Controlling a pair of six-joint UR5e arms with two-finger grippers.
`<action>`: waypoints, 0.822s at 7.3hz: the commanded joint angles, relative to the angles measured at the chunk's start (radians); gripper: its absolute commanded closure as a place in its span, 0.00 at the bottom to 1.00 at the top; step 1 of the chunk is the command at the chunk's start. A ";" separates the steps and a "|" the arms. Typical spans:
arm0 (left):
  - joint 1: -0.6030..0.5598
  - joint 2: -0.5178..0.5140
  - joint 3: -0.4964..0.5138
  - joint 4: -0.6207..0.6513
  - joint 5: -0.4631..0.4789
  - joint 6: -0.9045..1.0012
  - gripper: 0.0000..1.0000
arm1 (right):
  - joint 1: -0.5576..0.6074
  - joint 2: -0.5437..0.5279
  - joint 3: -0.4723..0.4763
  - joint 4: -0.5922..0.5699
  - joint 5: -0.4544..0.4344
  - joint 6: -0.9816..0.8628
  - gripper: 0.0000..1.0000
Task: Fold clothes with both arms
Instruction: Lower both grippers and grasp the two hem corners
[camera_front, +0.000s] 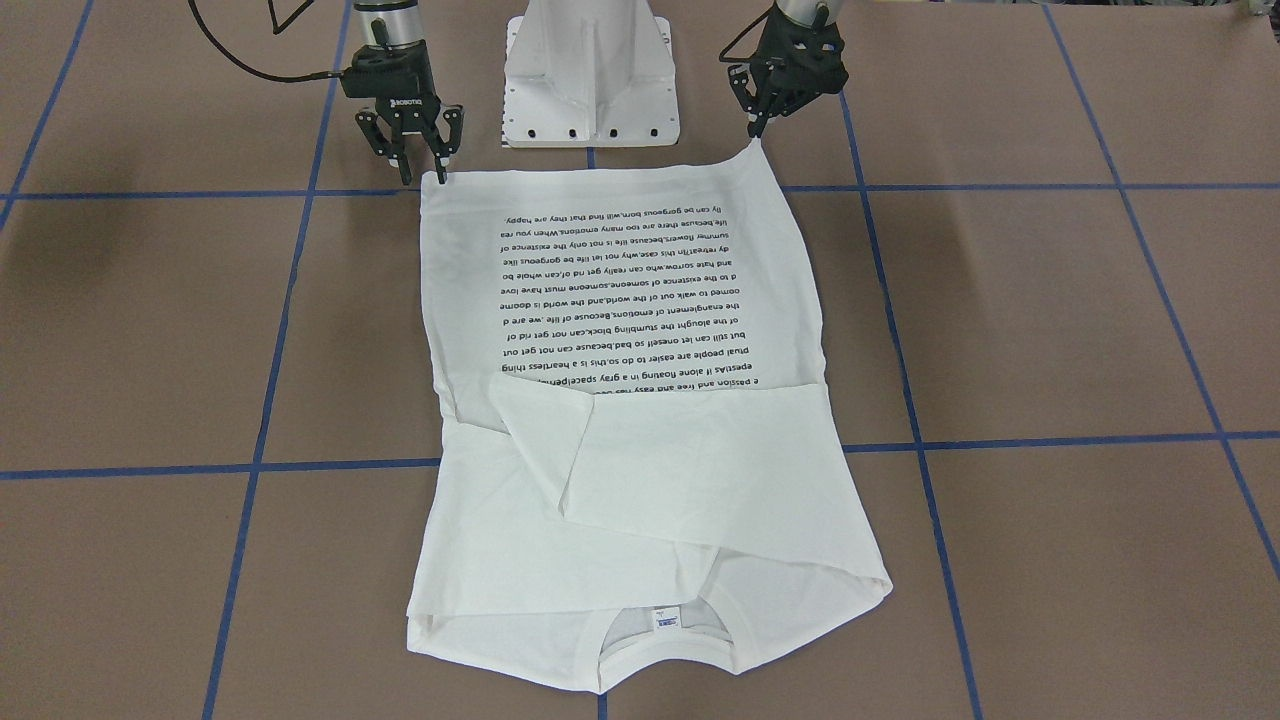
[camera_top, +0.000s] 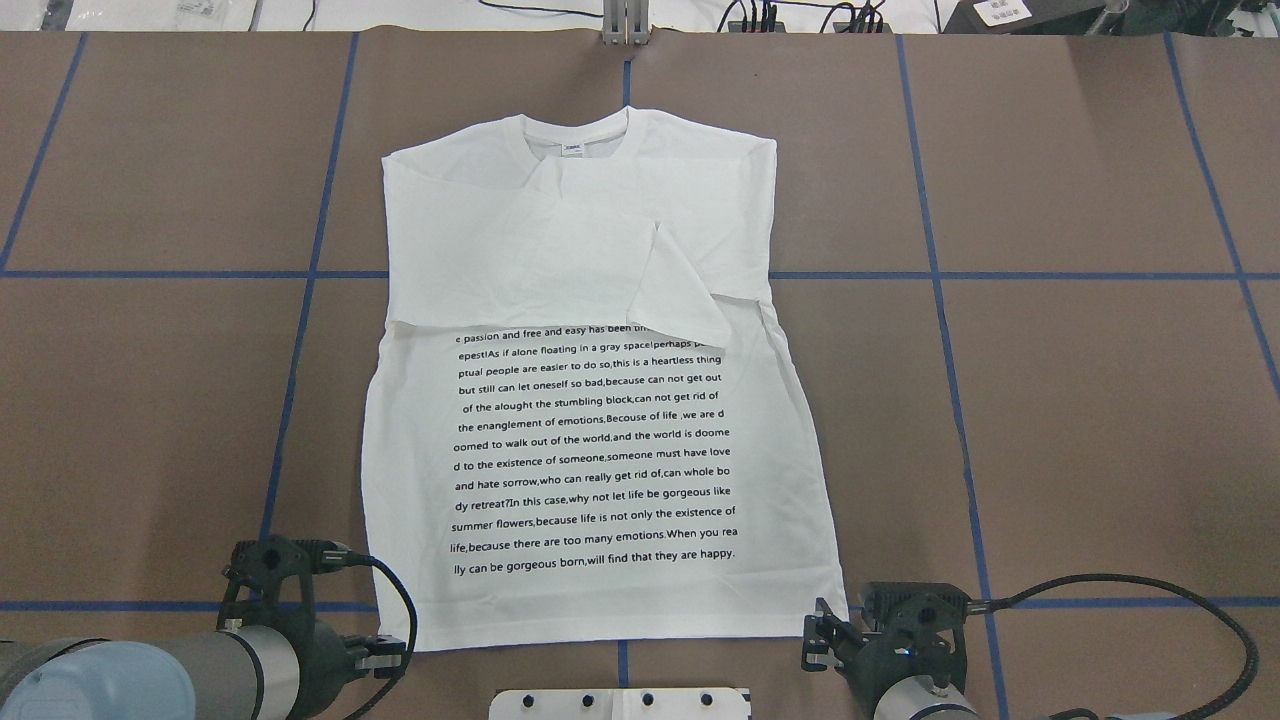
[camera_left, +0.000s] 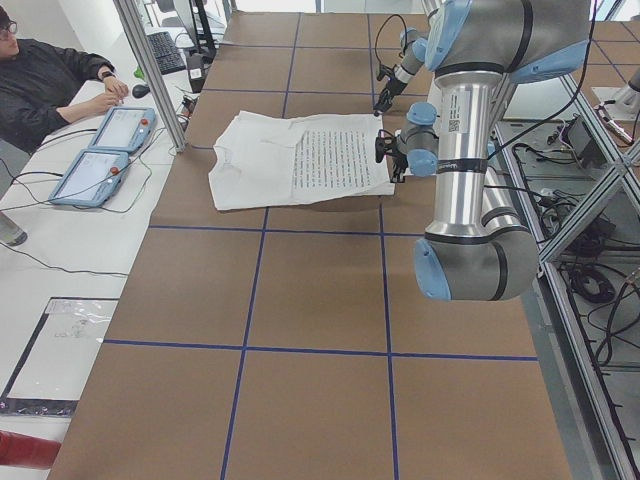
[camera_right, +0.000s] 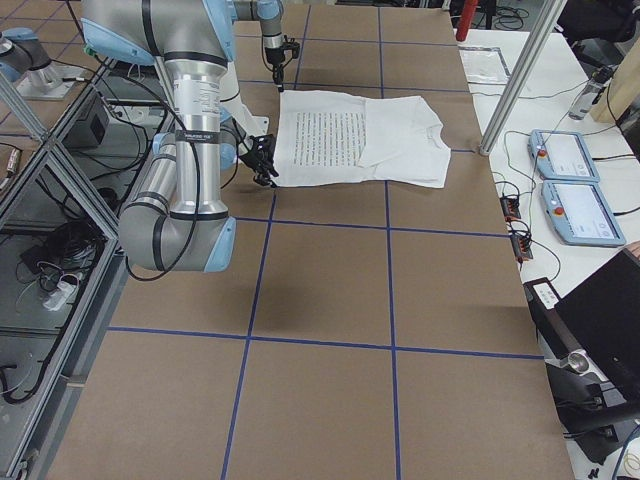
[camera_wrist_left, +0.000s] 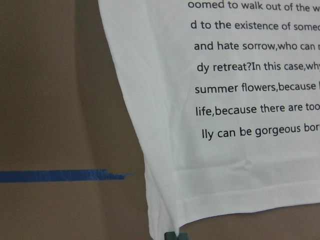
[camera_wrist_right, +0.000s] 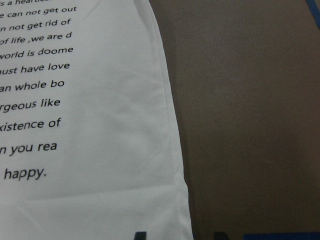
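Neckline (camera_front: 660, 657) nearest, T-shirt (camera_front: 620, 300) lengthwise, hem (camera_front: 600, 172) toward base (camera_front: 590, 70)

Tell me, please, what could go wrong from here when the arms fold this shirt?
1. The left fingers pinch only the very tip of one hem corner of the T-shirt, so the cloth may slip out once it is lifted.
2. The right fingers are open at the other hem corner; lifting before they close would probably skew the fold.
3. The folded-in sleeves lie loose over the chest and could flop open.
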 joint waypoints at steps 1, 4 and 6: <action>0.000 0.002 -0.005 -0.001 0.000 0.000 1.00 | -0.004 0.001 -0.012 0.000 -0.004 0.001 0.46; -0.002 0.002 -0.012 -0.001 0.000 0.000 1.00 | -0.015 0.007 -0.013 0.000 -0.004 0.001 0.56; -0.003 0.002 -0.013 -0.001 0.000 0.000 1.00 | -0.018 0.011 -0.015 0.000 -0.004 0.001 0.68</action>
